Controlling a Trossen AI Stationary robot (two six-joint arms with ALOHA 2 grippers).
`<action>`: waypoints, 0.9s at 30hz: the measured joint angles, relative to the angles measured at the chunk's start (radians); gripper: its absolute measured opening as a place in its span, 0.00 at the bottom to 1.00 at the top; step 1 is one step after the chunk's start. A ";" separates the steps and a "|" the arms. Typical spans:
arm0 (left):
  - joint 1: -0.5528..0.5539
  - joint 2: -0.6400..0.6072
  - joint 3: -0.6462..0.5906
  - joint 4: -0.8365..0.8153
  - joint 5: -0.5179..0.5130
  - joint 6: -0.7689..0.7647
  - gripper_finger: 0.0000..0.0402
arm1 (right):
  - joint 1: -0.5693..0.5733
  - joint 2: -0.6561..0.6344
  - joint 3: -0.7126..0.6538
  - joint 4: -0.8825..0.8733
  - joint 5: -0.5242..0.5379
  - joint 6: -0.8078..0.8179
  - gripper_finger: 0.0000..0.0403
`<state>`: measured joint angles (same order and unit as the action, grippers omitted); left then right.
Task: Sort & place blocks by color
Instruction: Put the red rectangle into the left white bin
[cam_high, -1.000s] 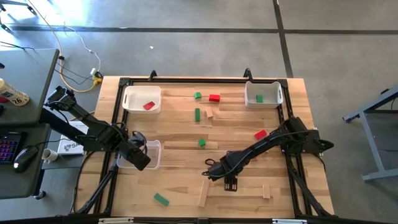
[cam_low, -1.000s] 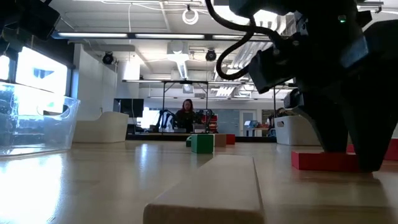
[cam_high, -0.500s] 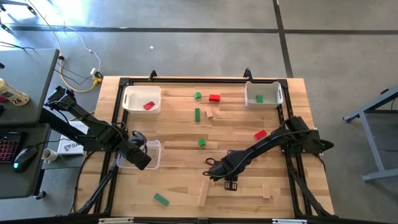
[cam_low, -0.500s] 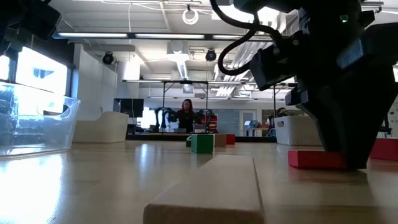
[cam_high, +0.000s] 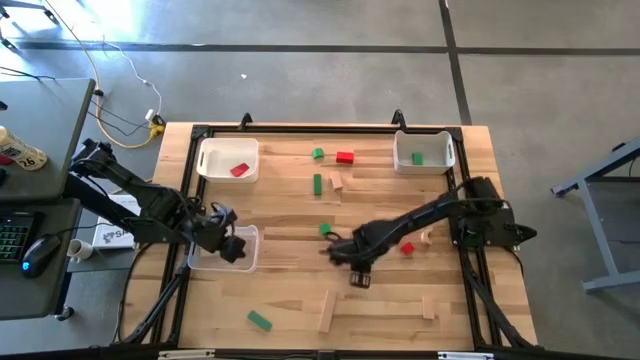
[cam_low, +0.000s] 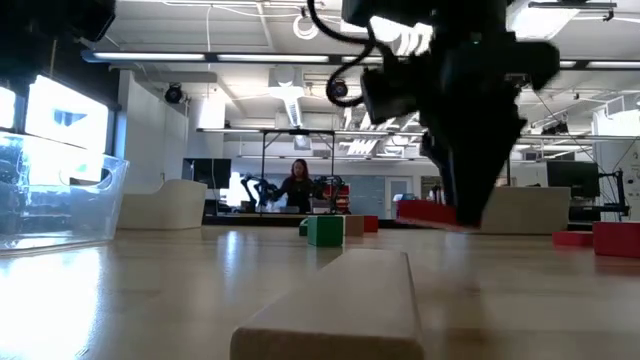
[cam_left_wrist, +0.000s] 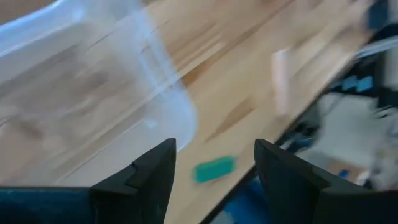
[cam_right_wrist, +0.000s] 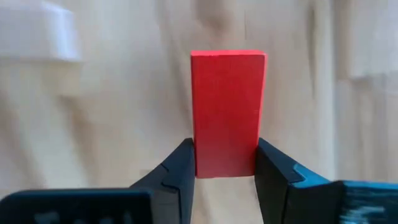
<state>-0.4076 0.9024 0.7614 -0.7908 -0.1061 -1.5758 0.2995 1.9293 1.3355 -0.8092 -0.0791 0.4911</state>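
My right gripper (cam_high: 357, 272) hangs over the table's middle, shut on a red block (cam_right_wrist: 227, 112). The low view shows this block (cam_low: 428, 212) clear of the tabletop; in the high view the gripper hides it. My left gripper (cam_high: 232, 246) is open and holds nothing, above the clear bin (cam_high: 222, 262) near the left edge. The left wrist view looks past the left gripper (cam_left_wrist: 214, 147) at a green block (cam_left_wrist: 214, 169) lying on the table. More red (cam_high: 406, 247), green (cam_high: 325, 229) and plain wood (cam_high: 326, 312) blocks lie flat on the table. My right gripper pinches the red block's two long sides (cam_right_wrist: 225, 163) between its two fingers, near one end. The fingers (cam_right_wrist: 180, 171) come from above, pointing down. The block sticks out past the fingertips and hangs clear of the table, slightly tilted (cam_low: 425, 213).
A white bin (cam_high: 228, 147) at the far left holds a red block (cam_high: 239, 170). A white bin (cam_high: 423, 139) at the far right holds a green block (cam_high: 417, 158). Loose blocks lie near the far edge (cam_high: 345, 157) and the near edge (cam_high: 259, 320). A person sits in the room beyond.
My right gripper has taken hold of the red block, lifted it clear of the table and carried it toward the table's left and far edges. My left gripper has risen a little over the clear bin.
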 joint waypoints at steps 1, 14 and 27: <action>0.010 -0.013 0.000 0.019 -0.022 0.005 0.51 | -0.009 -0.010 0.000 0.021 -0.012 0.000 0.25; 0.213 -0.072 0.000 0.111 -0.171 0.029 0.51 | -0.138 -0.073 0.092 0.149 0.017 -0.065 0.25; 0.470 -0.060 0.000 0.246 -0.166 0.301 0.51 | -0.259 -0.073 0.265 0.095 0.157 -0.196 0.25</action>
<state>0.0620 0.8422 0.7616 -0.5446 -0.2726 -1.2753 0.0405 1.8568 1.6001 -0.7139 0.0776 0.2954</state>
